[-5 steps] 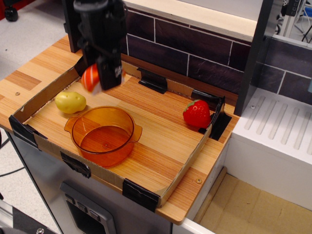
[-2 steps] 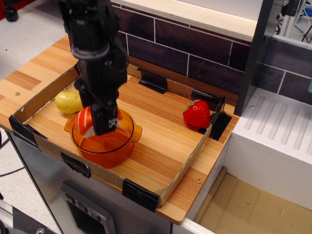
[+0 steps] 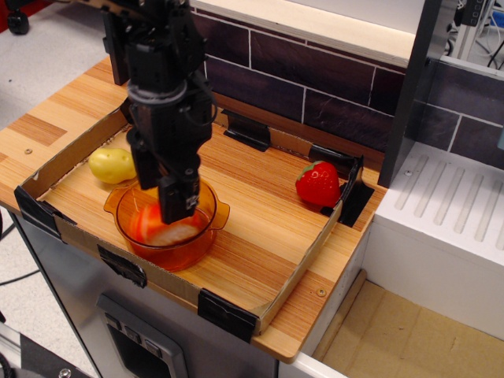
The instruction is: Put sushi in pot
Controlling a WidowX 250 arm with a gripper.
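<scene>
The sushi (image 3: 159, 227), orange with white stripes on a white base, lies inside the translucent orange pot (image 3: 206, 211) at the front left of the tray, seen partly through the pot's wall. My black gripper (image 3: 168, 211) hangs straight over the pot, its fingertips just above and to the right of the sushi. The fingers stand apart and the sushi sits below them, so the gripper looks open and free of it. The arm hides the pot's back rim.
A yellow potato (image 3: 113, 164) lies just left of the pot. A red strawberry (image 3: 318, 183) sits at the right of the cardboard-edged wooden tray (image 3: 260, 236). A dark tiled wall stands behind and a white drainer (image 3: 449, 205) at the right.
The gripper came down from the tray's back left over the pot with the sushi. The sushi has dropped from between the fingers onto the pot's bottom.
</scene>
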